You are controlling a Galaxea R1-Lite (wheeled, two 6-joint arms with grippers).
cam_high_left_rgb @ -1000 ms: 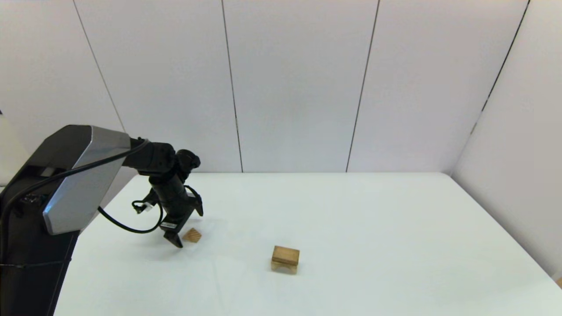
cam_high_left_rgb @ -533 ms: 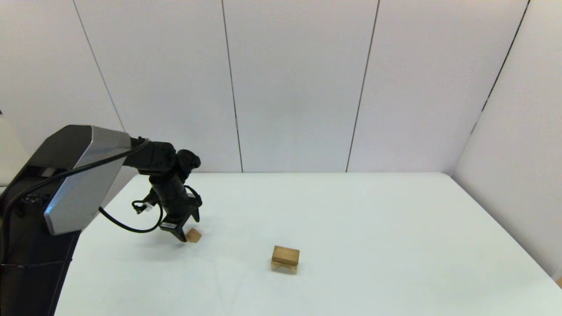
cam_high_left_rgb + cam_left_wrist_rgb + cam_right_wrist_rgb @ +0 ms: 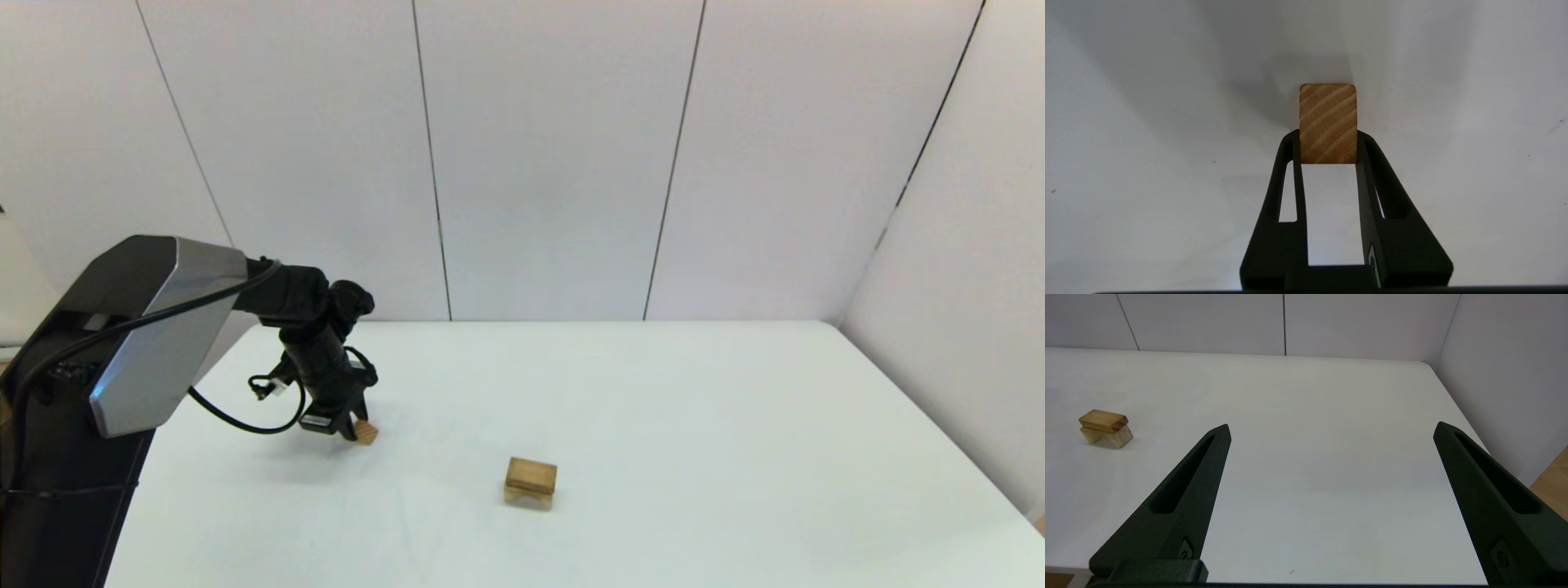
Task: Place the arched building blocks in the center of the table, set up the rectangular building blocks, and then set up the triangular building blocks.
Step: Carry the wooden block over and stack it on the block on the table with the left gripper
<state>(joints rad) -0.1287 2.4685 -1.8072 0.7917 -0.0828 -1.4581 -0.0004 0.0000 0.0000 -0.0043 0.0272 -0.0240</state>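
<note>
Nearest the robot, the right gripper (image 3: 1331,428) hangs over the near right part of the white worktop (image 3: 694,425), its two black fingers spread wide with nothing between them. The worktop's near edge runs just under those fingers, and its right edge curves round to a rounded far right corner close to the wall panels (image 3: 555,155). The whole right half of the surface lies bare and smooth out to those edges.

A little farther in, near the middle of the worktop, the arched block (image 3: 530,493) stands with its notch facing down, and the flat rectangular block (image 3: 531,474) lies on top of it, their edges roughly flush. Seen from the right wrist, the pair (image 3: 1105,428) stands alone with bare surface on all sides.

Farther left and slightly beyond the stack, the left gripper (image 3: 347,430) points down at the worktop near its left edge. Its fingers (image 3: 1290,155) are pressed against the two opposite sides of the triangular block (image 3: 1327,123), whose striped grain faces the wrist camera; about half of the block sticks out past the fingertips. Whether the block touches the surface or hangs just above it cannot be told. Open worktop separates this gripper from the stack.
</note>
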